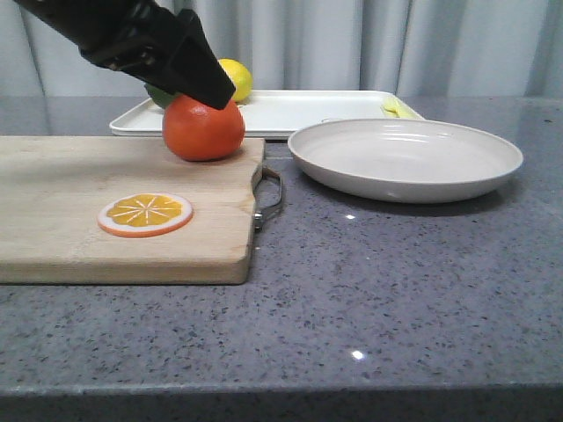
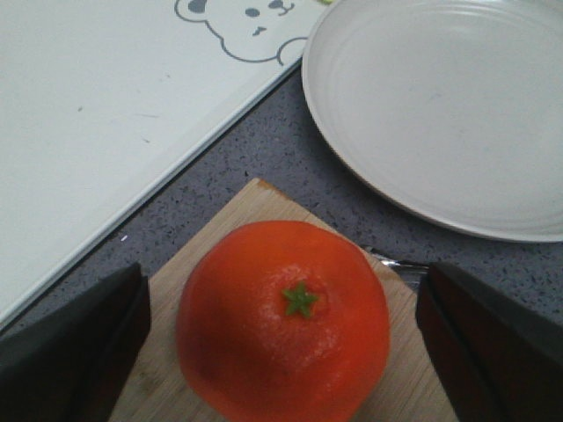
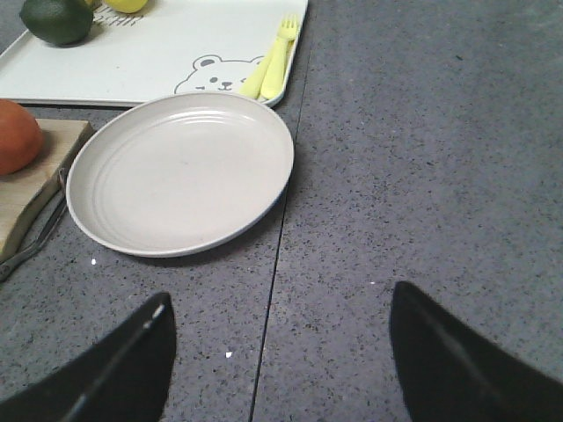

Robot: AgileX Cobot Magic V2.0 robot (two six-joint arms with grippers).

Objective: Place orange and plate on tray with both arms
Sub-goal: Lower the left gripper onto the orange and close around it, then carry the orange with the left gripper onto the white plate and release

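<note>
Wooden rectangular cutting board (image 1: 123, 211) lies at the left of my speckled grey bench (image 1: 396, 290), carrying a flat orange slice (image 1: 145, 214) and, at its far right corner, the round bright-orange fruit (image 1: 203, 128). My left tool (image 2: 281, 338) hovers over that orange, spread wide, fingers either side without touching. Behind sits the white rectangular tray (image 1: 290, 112). Rightward, just beside the board, rests the off-white round plate (image 1: 405, 158). My right tool (image 3: 280, 356) hangs wide open near the plate.

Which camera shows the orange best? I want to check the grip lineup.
The left wrist view: the orange fills it, stem up, between the open left gripper fingers. The front view hides its top behind the arm; the right wrist view catches only its edge.
</note>
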